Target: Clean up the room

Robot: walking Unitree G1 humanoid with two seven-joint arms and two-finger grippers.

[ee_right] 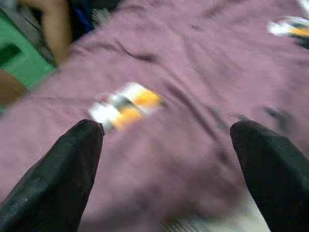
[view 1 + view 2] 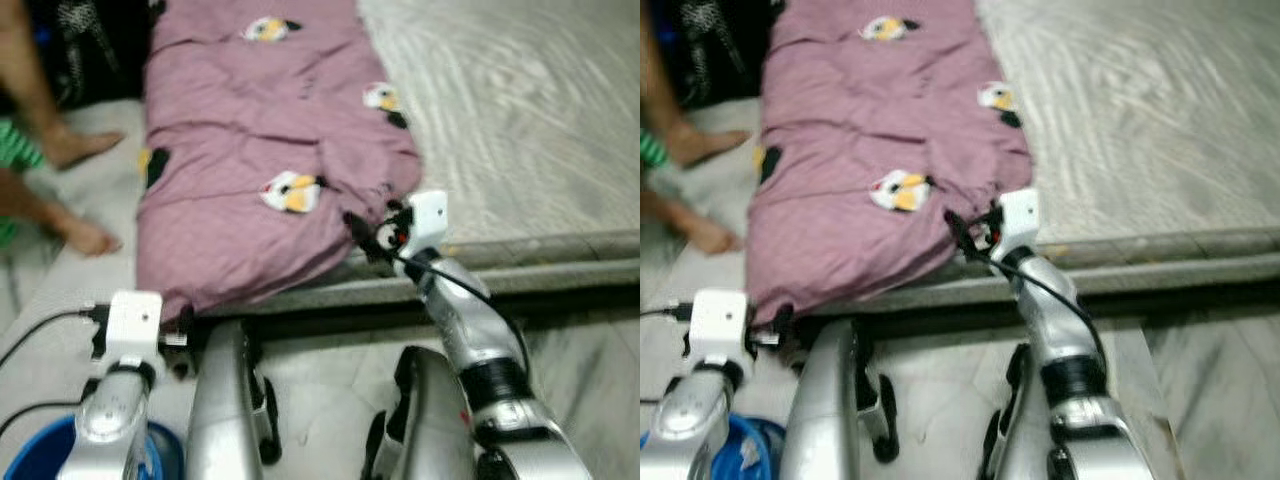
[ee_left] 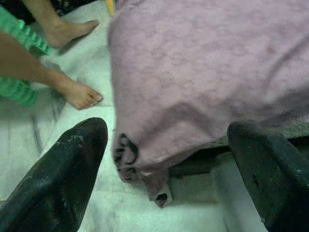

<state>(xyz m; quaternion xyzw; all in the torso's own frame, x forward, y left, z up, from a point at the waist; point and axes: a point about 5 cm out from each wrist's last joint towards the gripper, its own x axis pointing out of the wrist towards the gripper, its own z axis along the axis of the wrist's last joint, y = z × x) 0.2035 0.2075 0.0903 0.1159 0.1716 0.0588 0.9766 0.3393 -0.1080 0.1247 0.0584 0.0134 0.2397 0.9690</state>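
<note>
Left eye view: one mauve blanket [image 2: 250, 150] with four bird prints lies on one mattress [image 2: 520, 110], hanging over its edge. The right gripper [image 1: 164, 145] is spread wide over it; the left gripper [image 3: 164, 159] is spread below its corner. Two bare feet [image 2: 80, 190] stand beside. No writing is legible.

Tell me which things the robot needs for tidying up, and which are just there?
For the job:
pink blanket with penguin pictures
bed it lies on
right gripper, open over the blanket
left gripper, open at the blanket's hanging corner

Just there:
person's feet
blue tub
</note>
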